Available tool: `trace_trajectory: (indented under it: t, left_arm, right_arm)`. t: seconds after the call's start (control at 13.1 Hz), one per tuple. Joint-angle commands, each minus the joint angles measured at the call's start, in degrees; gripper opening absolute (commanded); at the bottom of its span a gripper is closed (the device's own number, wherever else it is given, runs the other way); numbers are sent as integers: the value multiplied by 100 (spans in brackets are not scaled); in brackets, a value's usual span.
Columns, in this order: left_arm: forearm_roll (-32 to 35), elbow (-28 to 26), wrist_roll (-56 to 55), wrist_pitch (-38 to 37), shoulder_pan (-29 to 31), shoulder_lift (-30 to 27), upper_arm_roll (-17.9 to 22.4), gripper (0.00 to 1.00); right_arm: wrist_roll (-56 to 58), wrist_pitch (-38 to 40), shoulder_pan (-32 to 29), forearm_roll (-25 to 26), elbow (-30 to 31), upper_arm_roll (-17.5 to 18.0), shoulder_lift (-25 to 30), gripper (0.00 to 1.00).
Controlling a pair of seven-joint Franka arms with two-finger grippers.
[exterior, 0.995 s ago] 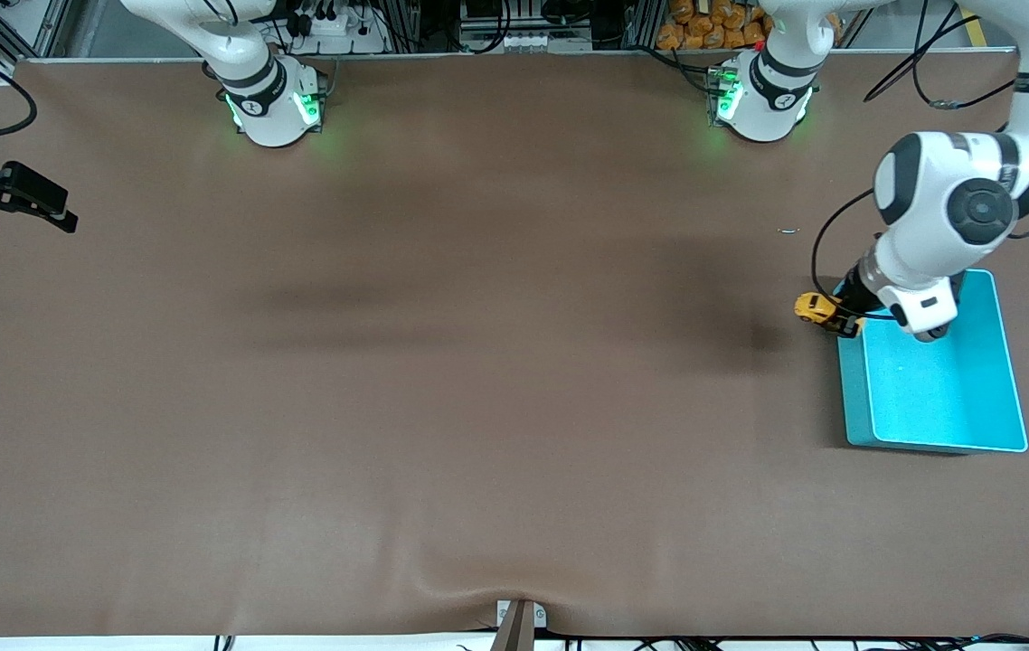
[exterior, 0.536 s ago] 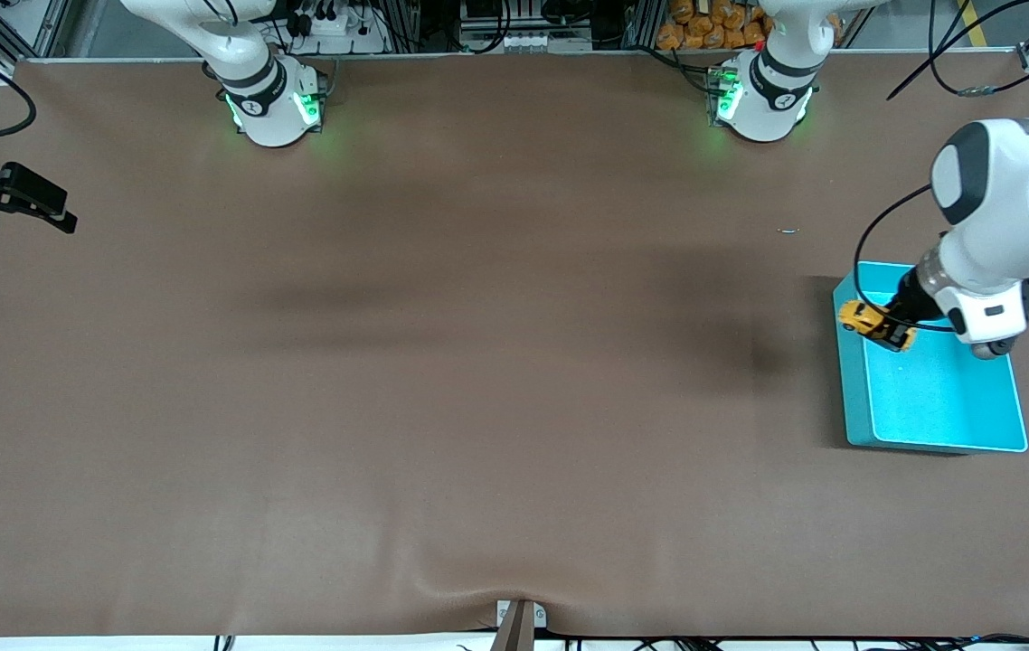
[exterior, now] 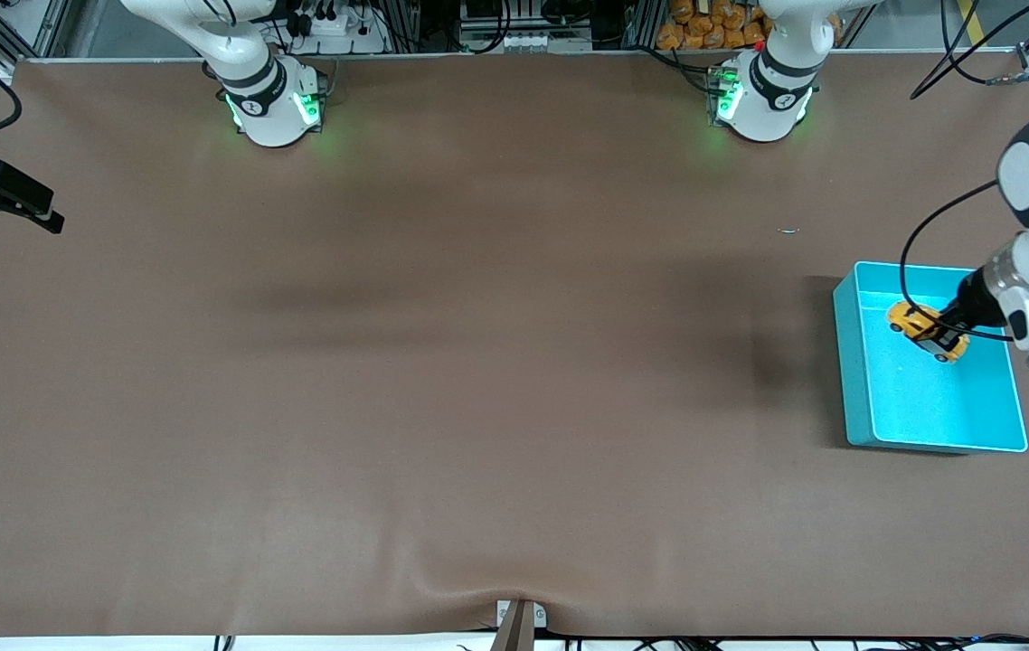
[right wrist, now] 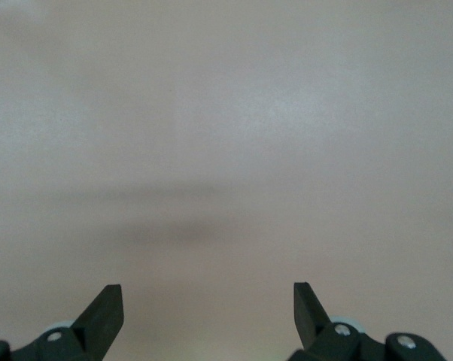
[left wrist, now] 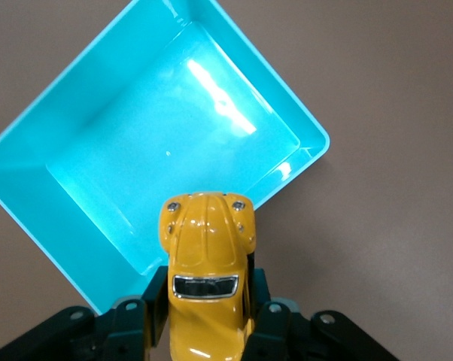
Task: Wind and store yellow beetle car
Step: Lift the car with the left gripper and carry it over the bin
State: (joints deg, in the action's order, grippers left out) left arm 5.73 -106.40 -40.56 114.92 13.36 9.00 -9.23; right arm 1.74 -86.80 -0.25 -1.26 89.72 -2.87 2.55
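Left gripper (exterior: 941,336) fingers pinch small yellow beetle-shaped toy car (exterior: 926,331) over teal plastic bin (exterior: 854,380); right gripper (exterior: 42,213), fingers spread, waits over bench (exterior: 442,362).

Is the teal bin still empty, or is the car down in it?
Empty. The teal bin shows only bare floor; the left gripper holds the yellow beetle car above it.
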Motion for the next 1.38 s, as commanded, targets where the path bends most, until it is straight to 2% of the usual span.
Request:
trace_trajectory:
  t: [0.0,0.23,0.54,0.77,1.3]
  left_arm:
    - [139,637,651,-417,88,391,-44,0]
    - [148,682,1950,-435,281,400,-18,0]
    - [174,971,3235,-435,413,725,-18,0]
    - [542,937,3580,-435,413,857,-26,0]
    - [561,902,4810,-128,729,1244,-26,0]
  right_arm:
    - [-95,76,-18,47,-95,23,-44,100]
    - [-86,49,-71,55,-104,15,-44,100]
    - [-42,40,-133,47,-86,15,-70,100]
    - [-24,67,-133,47,-86,15,-70,100]
    - [-24,93,-177,47,-86,15,-70,100]
